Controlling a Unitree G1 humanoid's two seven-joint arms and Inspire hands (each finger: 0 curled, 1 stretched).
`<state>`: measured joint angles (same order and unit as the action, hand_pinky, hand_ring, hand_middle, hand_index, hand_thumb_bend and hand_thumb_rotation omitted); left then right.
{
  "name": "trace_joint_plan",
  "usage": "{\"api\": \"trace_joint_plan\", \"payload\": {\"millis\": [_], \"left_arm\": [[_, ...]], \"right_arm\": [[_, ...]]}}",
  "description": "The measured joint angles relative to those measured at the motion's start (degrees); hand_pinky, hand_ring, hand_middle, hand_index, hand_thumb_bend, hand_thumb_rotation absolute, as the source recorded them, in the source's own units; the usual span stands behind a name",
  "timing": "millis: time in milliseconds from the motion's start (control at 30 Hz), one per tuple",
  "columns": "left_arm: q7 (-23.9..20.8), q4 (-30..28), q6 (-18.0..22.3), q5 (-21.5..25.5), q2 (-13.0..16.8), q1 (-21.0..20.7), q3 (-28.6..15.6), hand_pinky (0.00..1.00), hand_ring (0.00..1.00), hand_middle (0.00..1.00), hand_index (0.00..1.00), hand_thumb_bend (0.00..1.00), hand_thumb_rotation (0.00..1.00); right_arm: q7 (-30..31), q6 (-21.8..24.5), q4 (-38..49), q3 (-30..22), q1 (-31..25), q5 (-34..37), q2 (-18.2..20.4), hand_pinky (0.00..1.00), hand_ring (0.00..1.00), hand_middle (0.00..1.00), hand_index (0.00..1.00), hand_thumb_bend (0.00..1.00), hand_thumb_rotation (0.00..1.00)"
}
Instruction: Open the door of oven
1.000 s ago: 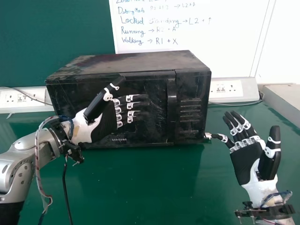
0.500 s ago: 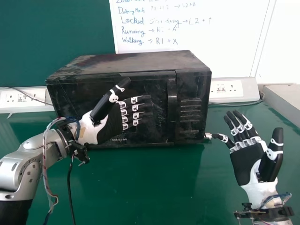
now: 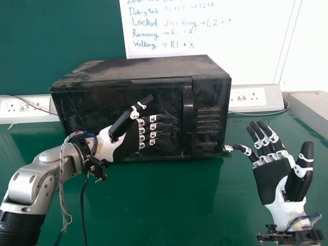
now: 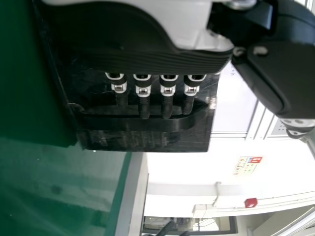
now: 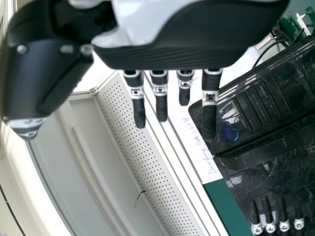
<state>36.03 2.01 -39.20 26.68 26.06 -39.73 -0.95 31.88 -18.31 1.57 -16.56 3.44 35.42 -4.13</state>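
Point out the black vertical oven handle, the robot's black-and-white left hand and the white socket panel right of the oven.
Black vertical oven handle [image 3: 188, 118], head view, bar's middle.
Black-and-white left hand [image 3: 127, 145], head view, palm.
White socket panel [image 3: 247, 97], head view, front plate.

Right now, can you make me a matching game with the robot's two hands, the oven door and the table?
Things:
1. left hand
2. table
3. right hand
4. oven door

Where, colour or state:
A. green
B. closed
C. off to the right of the oven door
D. in front of the oven door

Right pairs: 1-D, 2-A, 3-C, 4-B
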Motion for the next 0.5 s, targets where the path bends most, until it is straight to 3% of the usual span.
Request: {"api": "trace_joint_plan", "payload": {"millis": [233,500], "left_arm": [[0.4,2.6,0.5,-1.8,-2.7,-2.1,1.2,0.57,0.80,0.92,0.86,1.00,0.82],[0.0,3.9,1.6,-4.1,-5.3,-3.9,2.4,0.61,0.83,0.92,0.87,1.00,0.83]], "right_arm": [[-0.4,-0.2,-0.1,0.0,0.0,-0.3,0.0,0.84,0.95,1.00,1.00,1.00,0.91],[-0.5,-0.5,-0.1,0.1,0.1,-0.3,0.0,0.86,0.96,1.00,1.00,1.00,0.90]]}}
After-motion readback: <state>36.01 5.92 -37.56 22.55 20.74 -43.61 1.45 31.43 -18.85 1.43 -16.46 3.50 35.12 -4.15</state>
